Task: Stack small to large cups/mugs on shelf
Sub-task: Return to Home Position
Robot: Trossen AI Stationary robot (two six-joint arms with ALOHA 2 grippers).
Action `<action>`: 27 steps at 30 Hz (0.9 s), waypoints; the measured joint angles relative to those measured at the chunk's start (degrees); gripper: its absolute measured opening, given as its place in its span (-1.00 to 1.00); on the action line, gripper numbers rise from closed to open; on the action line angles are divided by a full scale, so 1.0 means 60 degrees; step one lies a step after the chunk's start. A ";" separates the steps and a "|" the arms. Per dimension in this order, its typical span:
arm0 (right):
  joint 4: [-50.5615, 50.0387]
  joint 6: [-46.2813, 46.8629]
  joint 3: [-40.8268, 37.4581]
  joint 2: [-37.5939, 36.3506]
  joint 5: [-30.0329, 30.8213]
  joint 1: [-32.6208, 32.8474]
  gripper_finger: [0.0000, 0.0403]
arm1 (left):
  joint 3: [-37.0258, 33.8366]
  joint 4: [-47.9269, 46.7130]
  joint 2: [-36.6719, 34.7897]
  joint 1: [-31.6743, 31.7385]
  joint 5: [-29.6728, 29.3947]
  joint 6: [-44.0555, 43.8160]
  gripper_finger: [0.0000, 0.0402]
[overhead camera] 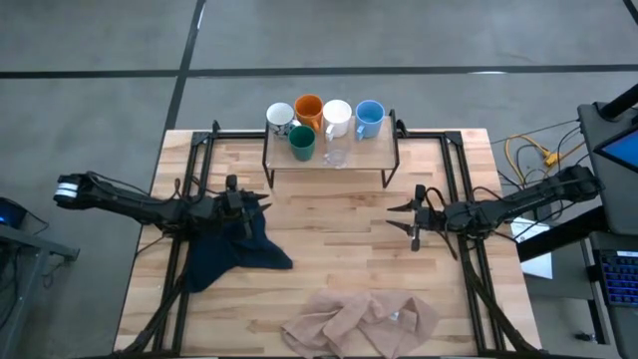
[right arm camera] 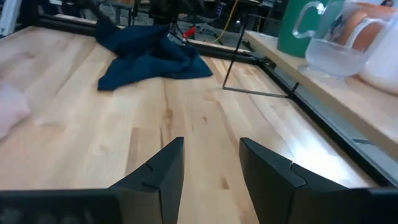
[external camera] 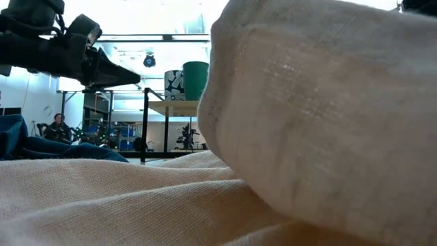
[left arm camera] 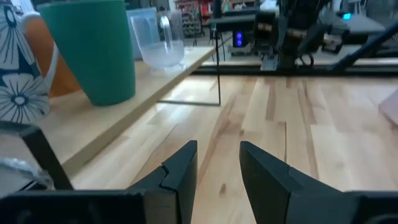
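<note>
The shelf (overhead camera: 371,152) stands on thin black legs at the table's far middle. On it, standing on their bases, are a patterned white mug (overhead camera: 280,117), an orange mug (overhead camera: 309,109), a white mug (overhead camera: 337,116) and a light blue mug (overhead camera: 370,118). In front of these stand a dark green mug (overhead camera: 302,145) and a clear glass cup (overhead camera: 337,153). My left gripper (overhead camera: 261,207) hovers left of the shelf, open and holding nothing (left arm camera: 219,163). My right gripper (overhead camera: 399,215) hovers right of the shelf, open and holding nothing (right arm camera: 211,160).
A dark blue cloth (overhead camera: 234,249) lies crumpled on the table under and near my left gripper. A beige cloth (overhead camera: 359,321) lies at the near edge and fills most of the low view (external camera: 307,123). Bare wood (overhead camera: 339,229) lies between the two grippers.
</note>
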 joint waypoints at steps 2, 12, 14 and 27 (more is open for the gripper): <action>0.0052 0.0030 -0.0203 -0.0152 -0.0113 0.0000 -0.26 | 0.0000 0.0412 0.0220 0.0000 0.0000 0.0000 -0.47; -0.0174 -0.0857 -0.0620 -0.0872 -0.0169 -0.0001 -0.26 | 0.0031 0.2134 0.1295 -0.0004 0.0004 -0.0003 -0.47; -0.0165 -0.1411 -0.0620 -0.0903 -0.0169 -0.0004 -0.26 | 0.0047 0.2307 0.1501 -0.0004 0.0004 0.0006 -0.47; -0.0884 -0.1954 -0.0616 -0.0944 -0.0173 -0.0748 -0.26 | 0.0218 0.3572 0.2719 -0.0004 0.0004 -0.0003 -0.47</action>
